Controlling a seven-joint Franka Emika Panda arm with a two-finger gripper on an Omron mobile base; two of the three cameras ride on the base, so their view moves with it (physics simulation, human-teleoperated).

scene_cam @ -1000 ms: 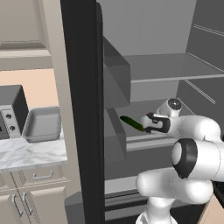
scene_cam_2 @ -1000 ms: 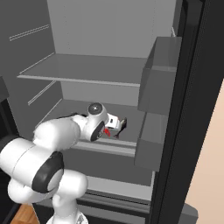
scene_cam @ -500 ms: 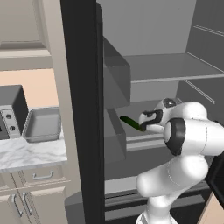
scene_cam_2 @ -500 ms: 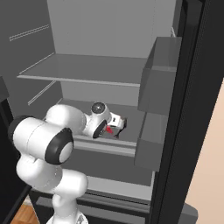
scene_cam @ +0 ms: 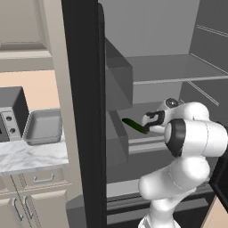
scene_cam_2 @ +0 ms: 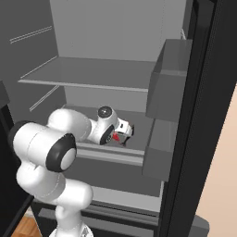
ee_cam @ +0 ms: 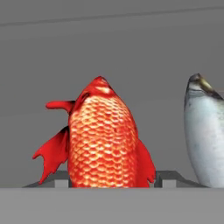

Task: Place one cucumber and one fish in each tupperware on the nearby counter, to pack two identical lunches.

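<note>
The bright red-orange fish with fins (ee_cam: 103,138) lies on the grey fridge shelf (scene_cam: 147,107), right between the two dark finger tips (ee_cam: 168,178) of the hand (scene_cam_2: 124,134). A tip stands close on each side of its body. I cannot tell for sure if they squeeze it yet.

A second ago the hand was wide apart. Now the tips have come in toward the fish. So I think the robot is just starting to grab it, and the fish has not left the shelf.

Just beside the red fish lies the pale silvery-grey fish (ee_cam: 205,131). They are near each other but do not touch. The hand must take care not to bump the grey one when it lifts.

The small dark-green oblong cucumber (scene_cam: 135,126) lies on the same shelf, on the other side of the hand, near the black fridge door (scene_cam: 84,111).

Outside the fridge, the grey tray-like tupperware with a flared rim (scene_cam: 43,127) sits on the white-grey marbled stone bench (scene_cam: 31,156). Nothing shows inside it. A dark grey toaster oven (scene_cam: 11,113) stands next to it.

No lunch looks packed yet. The red fish looks like the first thing to go. It is fat and smooth, so it may slip if the grip is weak.
</note>
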